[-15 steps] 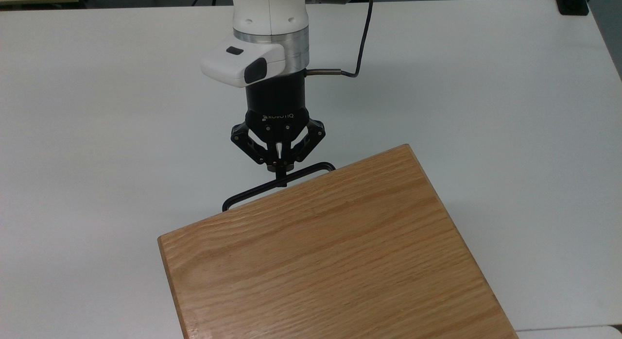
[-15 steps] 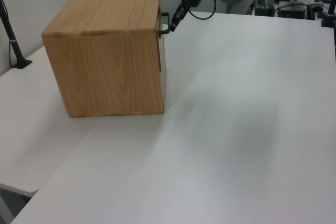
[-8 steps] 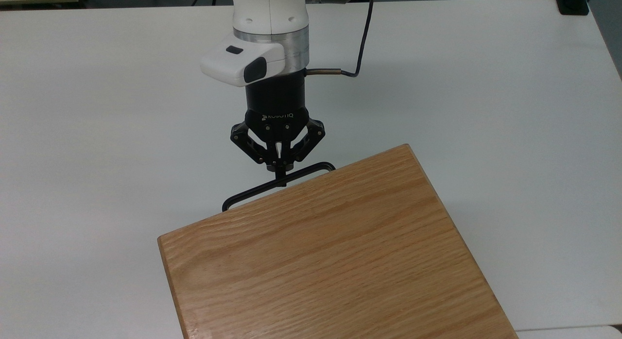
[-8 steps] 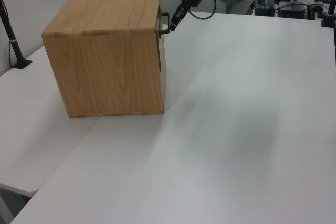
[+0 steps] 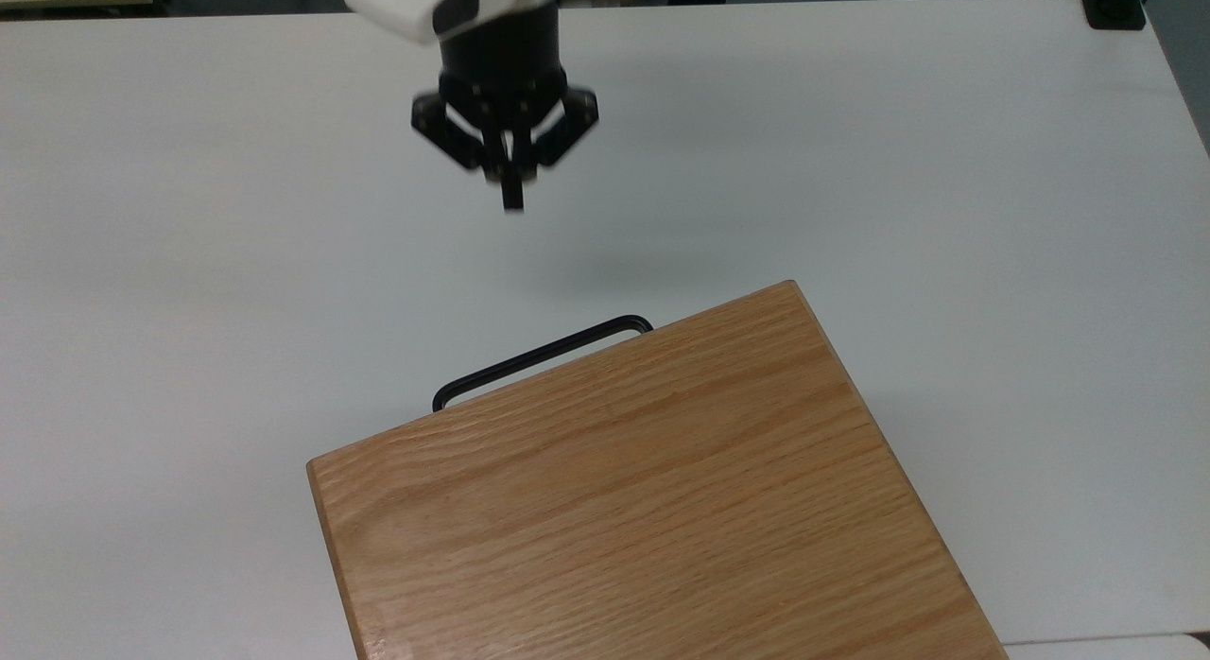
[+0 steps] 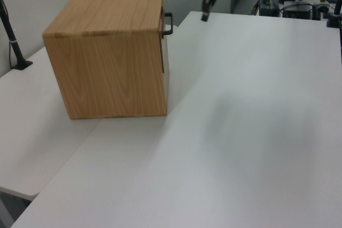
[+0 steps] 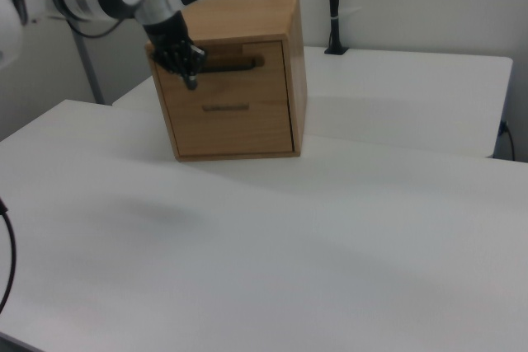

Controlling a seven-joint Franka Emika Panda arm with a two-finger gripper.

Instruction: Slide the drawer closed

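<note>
The drawer (image 7: pixel 268 59) sits pushed into the oak cabinet (image 5: pixel 643 490), its front flush with the cabinet face. Its thin black bar handle (image 5: pixel 539 356) sticks out past the cabinet's top edge in the top view and shows at the cabinet's upper corner (image 6: pixel 168 24) in the left view. My gripper (image 5: pixel 511 201) hangs in the air well away from the handle, fingers shut with nothing between them. In the left view the gripper (image 6: pixel 204 15) is to the right of the handle and above the table. In the right view the gripper (image 7: pixel 190 82) overlaps the drawer front's left end.
A second drawer front with a thin handle (image 7: pixel 224 108) sits below the top one. A black pole (image 6: pixel 12 38) stands at the left view's left edge, on a neighbouring table. White tabletop (image 5: pixel 898 168) spreads around the cabinet.
My gripper was shut against the drawer's handle. It has pulled back up and away from the cabinet. The handle and cabinet have not shifted.
</note>
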